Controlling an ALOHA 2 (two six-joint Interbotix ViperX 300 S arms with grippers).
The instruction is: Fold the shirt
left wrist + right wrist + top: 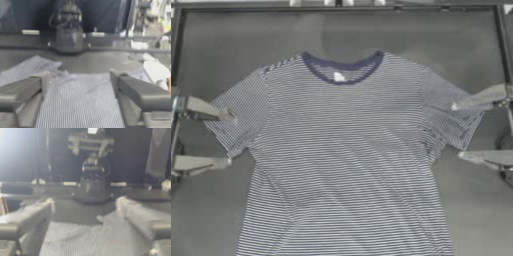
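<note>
The shirt (341,160) lies flat and face up across the table (471,40), collar away from the hem, with no fold made yet, so the whole job looks ahead. The left gripper (230,140) and right gripper (457,131) are spread wide, each straddling a sleeve edge. The white neck label (338,76) is unreadable.

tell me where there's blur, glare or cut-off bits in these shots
Top view: soft overall, yet the shirt stripes still read; its hem runs off the lower edge. Left wrist view: the open left gripper is blurred up close, and a bright washed-out patch sits at one side. Right wrist view: a light haze in one corner, the open right gripper equally soft.
</note>
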